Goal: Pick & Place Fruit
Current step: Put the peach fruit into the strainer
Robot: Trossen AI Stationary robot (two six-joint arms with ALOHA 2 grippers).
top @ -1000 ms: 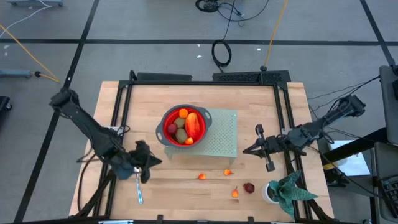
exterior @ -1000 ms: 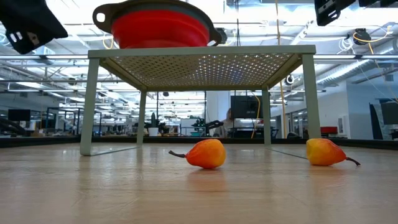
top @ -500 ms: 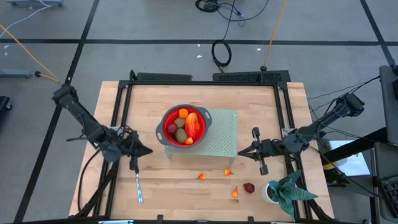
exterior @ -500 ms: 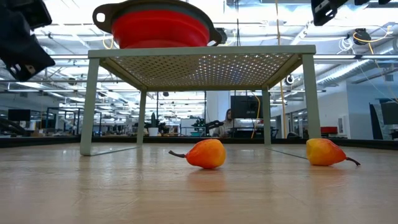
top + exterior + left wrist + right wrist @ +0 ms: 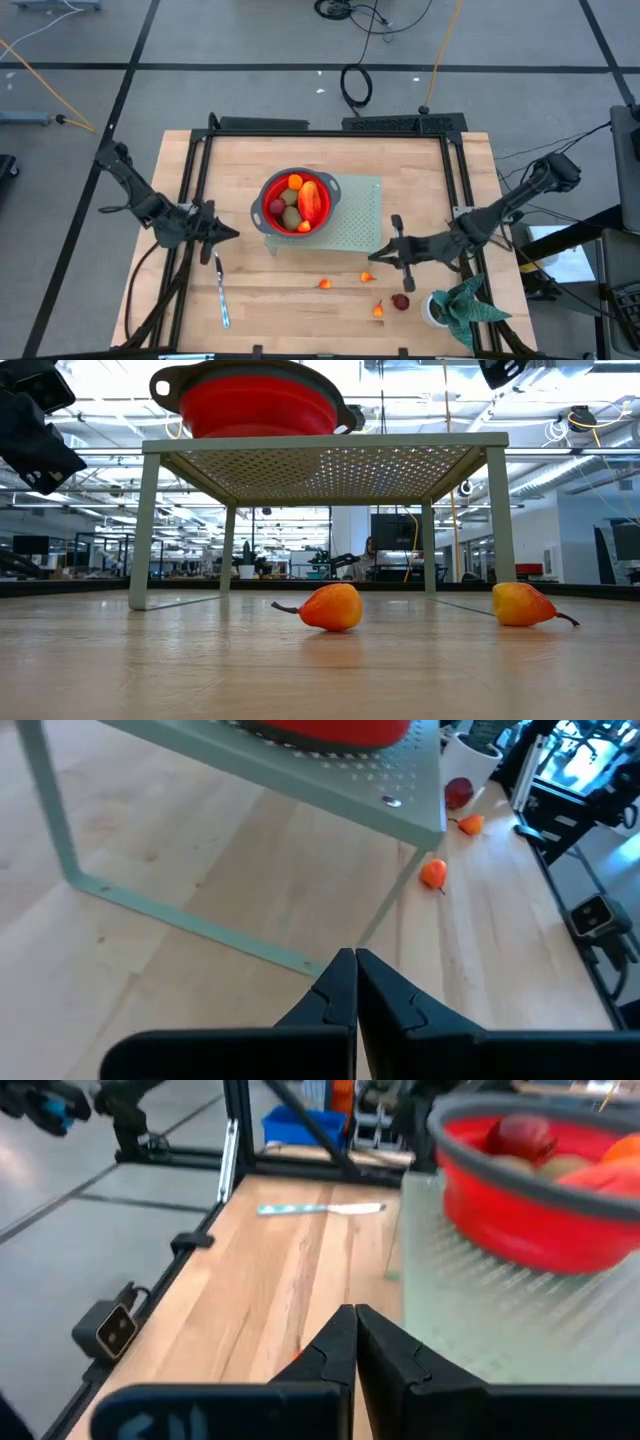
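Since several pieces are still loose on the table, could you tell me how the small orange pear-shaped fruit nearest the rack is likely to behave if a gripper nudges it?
The orange fruit lies on its rounded side, so it would probably roll or pivot. Its thin stem may swing it round. It looks small and toy-like, likely light and easily knocked away.

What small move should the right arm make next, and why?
Probably open the right gripper and lower it onto the small orange fruit just beside it: its fingers are shut and empty, and that piece lies on the table outside the red bowl.
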